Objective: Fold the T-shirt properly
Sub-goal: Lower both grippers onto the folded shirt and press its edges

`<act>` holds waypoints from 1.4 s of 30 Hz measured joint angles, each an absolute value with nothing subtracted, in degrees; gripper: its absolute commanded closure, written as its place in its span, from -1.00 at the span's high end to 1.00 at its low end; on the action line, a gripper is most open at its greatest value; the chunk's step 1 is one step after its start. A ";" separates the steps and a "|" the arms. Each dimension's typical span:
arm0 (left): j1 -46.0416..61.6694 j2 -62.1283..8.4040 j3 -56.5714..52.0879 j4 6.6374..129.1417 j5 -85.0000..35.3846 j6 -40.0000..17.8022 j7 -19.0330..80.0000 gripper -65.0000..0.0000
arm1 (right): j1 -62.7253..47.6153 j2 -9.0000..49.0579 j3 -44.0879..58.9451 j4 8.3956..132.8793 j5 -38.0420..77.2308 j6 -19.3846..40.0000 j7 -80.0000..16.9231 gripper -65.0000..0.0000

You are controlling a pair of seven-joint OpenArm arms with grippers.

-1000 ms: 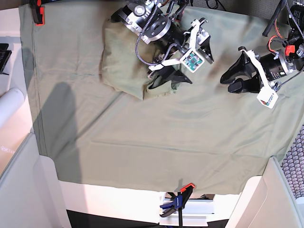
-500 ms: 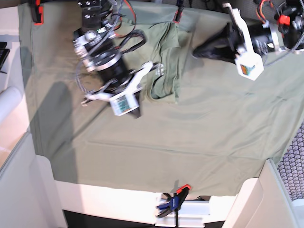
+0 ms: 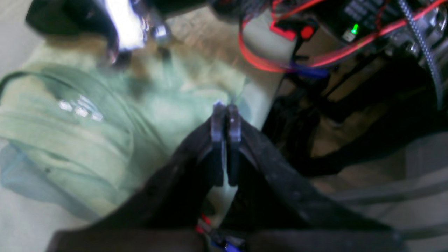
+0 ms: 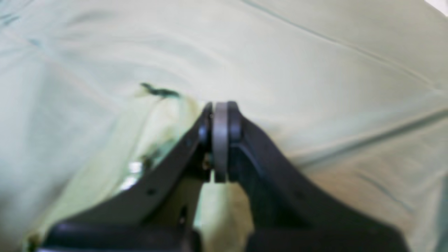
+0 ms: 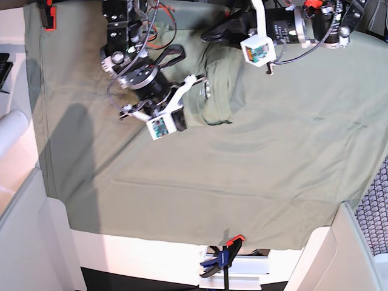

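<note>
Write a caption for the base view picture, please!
Two robot arms reach a crumpled T-shirt on a green tablecloth.

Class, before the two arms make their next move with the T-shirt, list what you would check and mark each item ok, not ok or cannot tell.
1. Left gripper shut: ok.
2. Right gripper shut: ok.
3. T-shirt cloth pinched in either gripper: cannot tell; both wrist views are blurred.
4. T-shirt lying flat: not ok, it is bunched and wrinkled.
5. Tablecloth held down: ok at the near edge, where a clamp grips it.
6. Arms apart: ok, one on each side of the T-shirt in the base view.
</note>
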State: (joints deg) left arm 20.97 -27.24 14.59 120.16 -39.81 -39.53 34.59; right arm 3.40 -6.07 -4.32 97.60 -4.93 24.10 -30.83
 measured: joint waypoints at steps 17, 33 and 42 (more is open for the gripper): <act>17.28 -26.28 21.91 109.40 -20.43 -39.70 27.53 -1.00 | 8.27 0.30 7.18 86.37 -2.17 23.81 -28.51 -1.00; 11.44 -26.41 22.50 95.26 -21.04 -40.21 24.12 -1.00 | 8.91 0.80 7.16 83.77 -0.93 23.79 -27.42 -1.00; 8.88 -33.04 23.00 95.22 -19.64 -40.82 22.68 -1.00 | 8.88 0.82 6.35 80.34 0.62 23.79 -27.27 -1.00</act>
State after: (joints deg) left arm 8.88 -33.04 23.00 95.22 -19.64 -40.82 22.68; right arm 8.88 0.82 6.35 80.34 0.62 23.79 -27.27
